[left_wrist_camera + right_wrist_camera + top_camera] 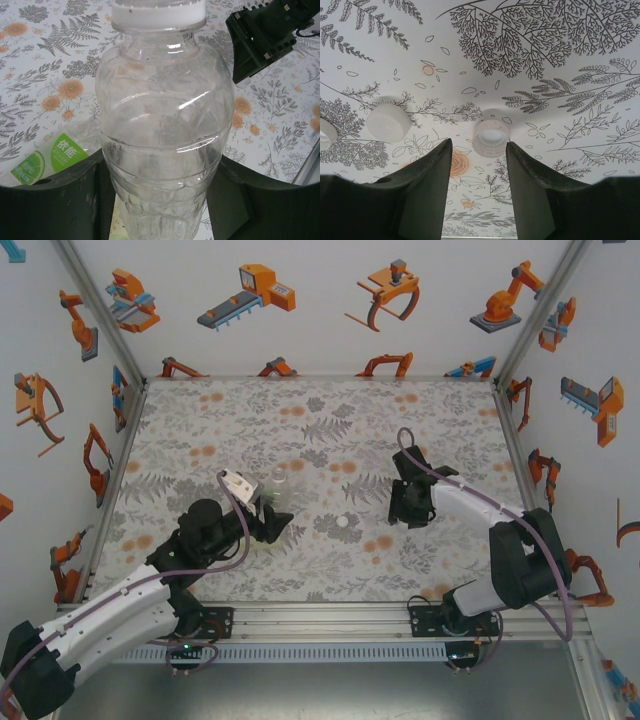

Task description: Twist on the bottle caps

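The left fingers (60,200) clench the clear bottle (165,140), which has a white ring on its neck. To that bottle's right, the right fingers (420,190) stand released, and an upturned cap (491,137) lies on the counter (560,165) just past their tips. They should advance to straddle it, then squeeze squarely.

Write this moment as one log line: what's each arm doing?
left gripper: shut on clear bottle | right gripper: open, aimed at loose cap on table | second cap: lying beside it
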You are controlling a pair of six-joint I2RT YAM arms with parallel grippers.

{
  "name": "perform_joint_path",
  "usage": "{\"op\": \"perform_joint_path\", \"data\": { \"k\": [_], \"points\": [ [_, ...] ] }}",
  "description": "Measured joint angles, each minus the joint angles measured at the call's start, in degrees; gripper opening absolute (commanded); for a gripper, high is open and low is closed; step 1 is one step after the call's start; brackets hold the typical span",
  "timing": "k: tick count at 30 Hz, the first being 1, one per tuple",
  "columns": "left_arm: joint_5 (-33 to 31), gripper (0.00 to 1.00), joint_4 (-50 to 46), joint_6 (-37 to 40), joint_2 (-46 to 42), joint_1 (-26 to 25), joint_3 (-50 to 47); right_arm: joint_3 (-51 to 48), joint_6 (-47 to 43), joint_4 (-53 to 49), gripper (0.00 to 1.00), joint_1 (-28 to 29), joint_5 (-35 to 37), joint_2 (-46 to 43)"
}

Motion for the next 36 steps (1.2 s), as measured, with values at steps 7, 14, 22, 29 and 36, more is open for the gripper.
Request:
{"op": "perform_joint_path", "data": {
  "k": [7, 14, 22, 29, 36],
  "points": [
    [0.0, 0.0, 0.0, 0.0, 0.0, 0.0, 0.0, 0.0, 0.0, 0.0, 0.47, 0.0, 0.0, 0.4],
    [0.0, 0.0, 0.0, 0.0, 0.0, 0.0, 0.0, -0.1, 0.0, 0.0, 0.47, 0.0, 0.0, 0.9],
    [0.0, 0.0, 0.0, 0.0, 0.0, 0.0, 0.0, -0.8, 0.0, 0.0, 0.46, 0.0, 0.0, 1.2],
    [0.0, 0.0, 0.0, 0.0, 0.0, 0.0, 0.0, -1.3, 0.0, 0.5, 0.39, 0.0, -0.1, 1.2],
    [0.0, 0.0, 0.0, 0.0, 0.0, 0.0, 0.0, -1.6, 0.0, 2.4, 0.23, 0.0, -1.1, 1.3]
  ]
}}
